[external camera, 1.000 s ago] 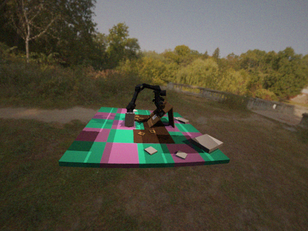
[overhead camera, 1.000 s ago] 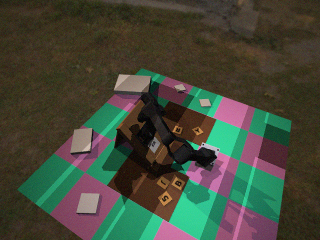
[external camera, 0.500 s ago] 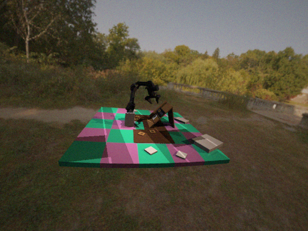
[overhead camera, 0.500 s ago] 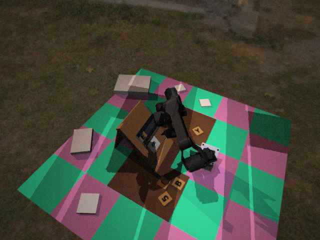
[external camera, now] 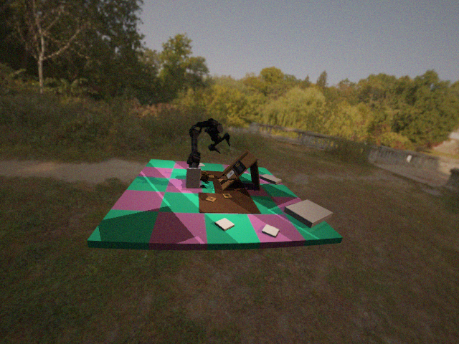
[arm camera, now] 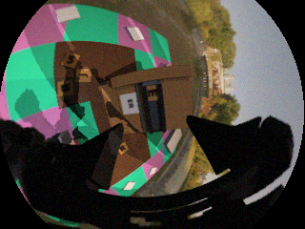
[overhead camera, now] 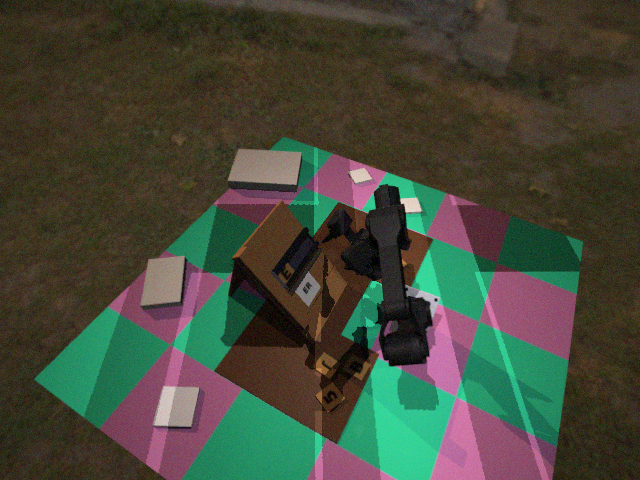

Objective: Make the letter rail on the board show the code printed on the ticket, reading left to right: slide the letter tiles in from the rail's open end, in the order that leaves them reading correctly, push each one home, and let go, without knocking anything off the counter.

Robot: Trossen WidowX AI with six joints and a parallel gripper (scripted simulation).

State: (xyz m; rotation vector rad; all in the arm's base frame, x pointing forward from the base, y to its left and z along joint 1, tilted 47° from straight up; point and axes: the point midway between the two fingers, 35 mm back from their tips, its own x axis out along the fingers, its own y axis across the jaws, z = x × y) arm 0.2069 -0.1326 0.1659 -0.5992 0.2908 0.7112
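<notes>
Tool (overhead camera: 350, 259) (external camera: 224, 148) (arm camera: 155, 122) wide, empty | likely next: R tile (external camera: 226, 195) (arm camera: 123, 148) | grip squarely, match rail's (overhead camera: 302, 252) (external camera: 239, 168) (arm camera: 154, 116) tilt, push gently home

ticket (overhead camera: 308, 288) (arm camera: 129, 103): ER | rail tile (overhead camera: 285, 272) (arm camera: 152, 93): E | loose tiles include 5 (overhead camera: 329, 397) (arm camera: 71, 59), B (overhead camera: 360, 367), R, Y
</notes>
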